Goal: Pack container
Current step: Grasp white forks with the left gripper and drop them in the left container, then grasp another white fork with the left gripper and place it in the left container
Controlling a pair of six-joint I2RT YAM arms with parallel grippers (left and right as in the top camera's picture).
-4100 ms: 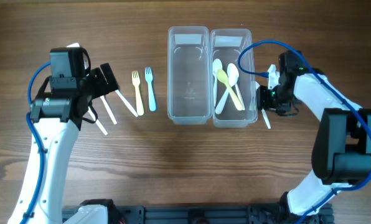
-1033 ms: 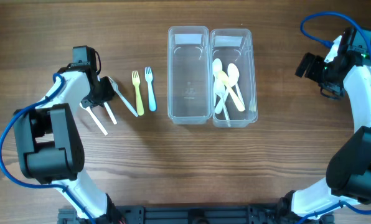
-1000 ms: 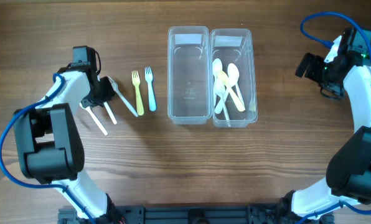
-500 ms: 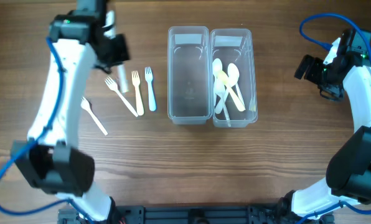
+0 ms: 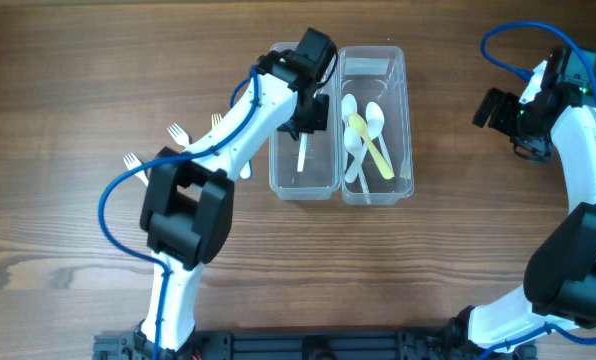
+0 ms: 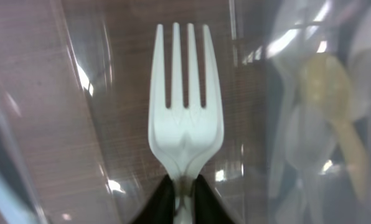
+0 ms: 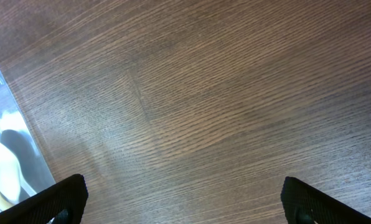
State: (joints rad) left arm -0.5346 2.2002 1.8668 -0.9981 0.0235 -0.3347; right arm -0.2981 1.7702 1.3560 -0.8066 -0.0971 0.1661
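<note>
Fork placement into the left container, overhead and wrist views. The left gripper had reached over the left of two clear tubs standing side by side, and its dark fingertips were pressed together on the neck of a white fork, tines pointing away from the wrist. In the overhead view the fork hung within the tub's outline, roughly in line with its long side; whether it touched the floor could not be told.

Judged from these views, the step in hand was the release. It would go best with the fork lowered until it lay nearly flat along the tub's length and clear of the shared wall, the jaws parted only a little, and the wrist lifted straight up so the thin plastic walls were not dragged.

The right container held the spoons — white and yellow, overlapping. A loose white fork and a second loose fork lay on the table to the left, so the packing looked partly done.

The right gripper hung well apart from both tubs, its fingers spread wide over bare wood and holding nothing.
</note>
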